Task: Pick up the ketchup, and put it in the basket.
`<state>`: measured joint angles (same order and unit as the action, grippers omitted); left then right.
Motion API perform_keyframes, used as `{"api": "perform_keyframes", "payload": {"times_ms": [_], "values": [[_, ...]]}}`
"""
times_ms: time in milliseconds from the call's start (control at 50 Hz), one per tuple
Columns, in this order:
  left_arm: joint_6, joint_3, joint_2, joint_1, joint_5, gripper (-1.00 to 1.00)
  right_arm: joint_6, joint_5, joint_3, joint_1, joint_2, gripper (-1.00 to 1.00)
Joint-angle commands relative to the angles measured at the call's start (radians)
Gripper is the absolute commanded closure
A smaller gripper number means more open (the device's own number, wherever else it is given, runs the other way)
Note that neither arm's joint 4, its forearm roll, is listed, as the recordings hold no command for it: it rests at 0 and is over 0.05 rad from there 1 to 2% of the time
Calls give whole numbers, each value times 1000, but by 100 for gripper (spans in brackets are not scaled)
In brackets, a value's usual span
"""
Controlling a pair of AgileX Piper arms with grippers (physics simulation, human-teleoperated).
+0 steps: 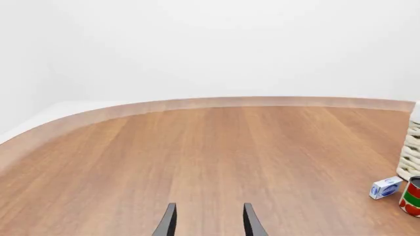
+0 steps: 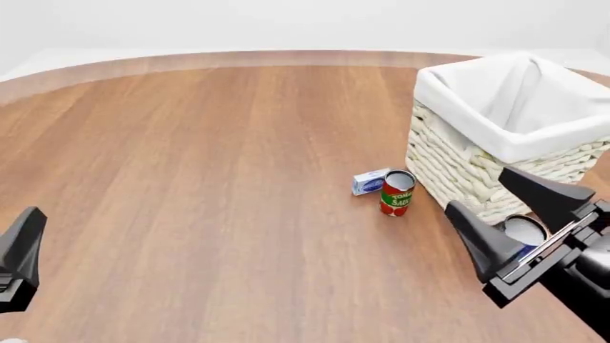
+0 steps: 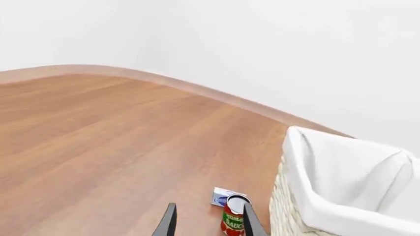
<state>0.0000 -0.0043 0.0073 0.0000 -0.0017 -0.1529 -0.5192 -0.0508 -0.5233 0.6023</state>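
Note:
The ketchup, the red-and-green tomato can, shows in every view. The basket (image 2: 496, 136), cream wicker with a white cloth lining, stands at the right of the table, and the right wrist view also takes in the basket (image 3: 341, 196). My right gripper (image 2: 475, 187) hovers open just in front of the basket's near side, nothing between its fingers. In its own view the right gripper (image 3: 210, 205) points past the tomato can. My left gripper (image 1: 210, 205) is open over bare wood at the near left, and only one of its fingers (image 2: 24, 246) shows in the front view.
A red-and-green tomato can (image 2: 396, 193) and a small blue-and-white box (image 2: 370, 181) sit just left of the basket. A can with a silver top and blue side (image 2: 522, 232) stands under my right gripper. The table's curved far edge (image 2: 286, 58) runs across the back.

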Motion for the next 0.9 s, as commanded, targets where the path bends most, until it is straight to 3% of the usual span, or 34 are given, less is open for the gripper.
{"api": "perform_keyframes", "payload": {"times_ms": [20,760,900], "values": [[0,0,0,0,0,-100,-3,-45,-23,-63,77,-100],[0,0,0,0,0,-100,21,-87,-146,-277,255,-100],[0,0,0,0,0,-100,14,-109,-187,-371,345,-100]]}}
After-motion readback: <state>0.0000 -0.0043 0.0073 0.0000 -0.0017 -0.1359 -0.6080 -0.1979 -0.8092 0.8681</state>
